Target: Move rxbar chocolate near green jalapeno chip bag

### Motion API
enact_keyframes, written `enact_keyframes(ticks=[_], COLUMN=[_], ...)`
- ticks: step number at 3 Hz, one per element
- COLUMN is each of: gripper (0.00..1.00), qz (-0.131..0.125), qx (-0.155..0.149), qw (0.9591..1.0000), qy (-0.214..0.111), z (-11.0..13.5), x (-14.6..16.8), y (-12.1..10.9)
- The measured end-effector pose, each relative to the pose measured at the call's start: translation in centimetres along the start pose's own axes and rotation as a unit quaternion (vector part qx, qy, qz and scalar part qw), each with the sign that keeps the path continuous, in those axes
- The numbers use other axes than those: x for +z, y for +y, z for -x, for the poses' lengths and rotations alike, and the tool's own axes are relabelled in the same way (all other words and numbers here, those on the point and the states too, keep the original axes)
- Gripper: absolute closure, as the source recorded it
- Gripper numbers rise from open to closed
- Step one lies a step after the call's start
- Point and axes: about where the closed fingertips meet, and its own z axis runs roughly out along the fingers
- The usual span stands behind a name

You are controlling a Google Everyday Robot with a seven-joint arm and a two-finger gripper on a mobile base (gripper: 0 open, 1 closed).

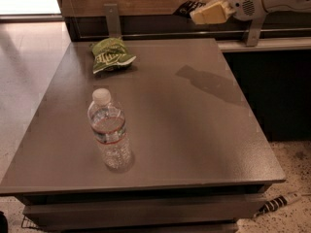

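The green jalapeno chip bag (111, 55) lies on the grey table (194, 130) at its far left. My gripper (200, 9) is up in the air over the table's far right edge, with the white arm reaching in from the right. It is shut on the rxbar chocolate (186, 7), a black wrapper that sticks out to the left of the cream fingers (210, 14). The bar is well above the table and to the right of the chip bag. The arm's shadow falls on the table's right half.
A plastic water bottle (110, 134) with a white cap stands upright at the table's front left. A wooden wall panel with two metal brackets (112, 17) runs behind the table. A dark cabinet (272, 91) stands to the right. A striped cable (277, 203) lies on the floor.
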Motion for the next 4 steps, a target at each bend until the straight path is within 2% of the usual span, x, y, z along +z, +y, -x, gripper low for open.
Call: enact_keyframes(ticks=[1,2,3,4], gripper=[1.00,1.00,1.00,1.00], qz=[0.011,0.010,0.010,0.028], qx=[-0.003,0.019,0.019,0.028], qw=[0.9999,0.9997,0.9997,0.9992], qy=[0.002,-0.008,-0.008,-0.004], z=[0.8,-1.5,-1.5,-1.8], x=[3.7,6.7,6.7,9.6], y=[0.2,0.4,0.4,0.1])
